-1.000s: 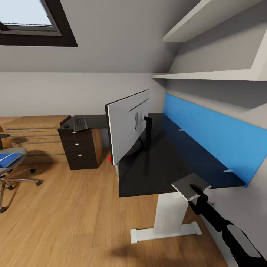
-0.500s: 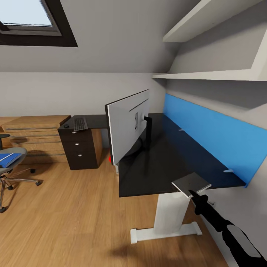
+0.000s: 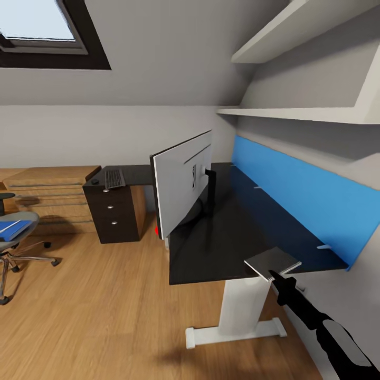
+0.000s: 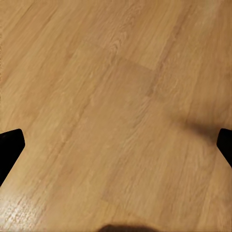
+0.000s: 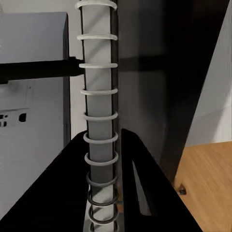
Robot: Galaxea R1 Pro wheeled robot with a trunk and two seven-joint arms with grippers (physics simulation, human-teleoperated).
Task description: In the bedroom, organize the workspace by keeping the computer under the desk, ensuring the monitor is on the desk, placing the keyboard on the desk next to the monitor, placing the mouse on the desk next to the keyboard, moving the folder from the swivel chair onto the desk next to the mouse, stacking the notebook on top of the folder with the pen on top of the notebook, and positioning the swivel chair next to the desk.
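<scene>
1. Progress: monitor [image 3: 182, 184] stands on the desk [image 3: 227, 237] near its front edge, grey back toward you. Keyboard [image 3: 114, 177] lies on the far wing of the desk above the black drawers [image 3: 112, 214], with the mouse [image 3: 94, 180] just beside it at that wing's outer end. Judged placed, though keyboard and monitor sit somewhat apart.
2. A red dot [image 3: 157, 229] shows below the desk edge under the monitor; probably the computer, mostly hidden, so you cannot confirm it.
3. Outstanding: folder [image 3: 11, 227] lies on the seat of the swivel chair [image 3: 16, 237], which stands well apart from the desk on the plank floor [image 4: 116, 106]. Folder move, notebook stack, pen and chair positioning are not yet done. Pen not seen.
4. Notebook [image 3: 272, 260]: held by the right gripper [image 3: 275, 276] at the desk's near corner, roughly level with the top and overhanging its near edge.
5. In the right wrist view the notebook's [image 5: 99, 121] wire spine runs straight out between the two dark fingers [image 5: 145, 188], which pinch its near end.
6. Left gripper [image 4: 116, 145]: fingertips spread wide, nothing between them, hanging over bare floor.
</scene>
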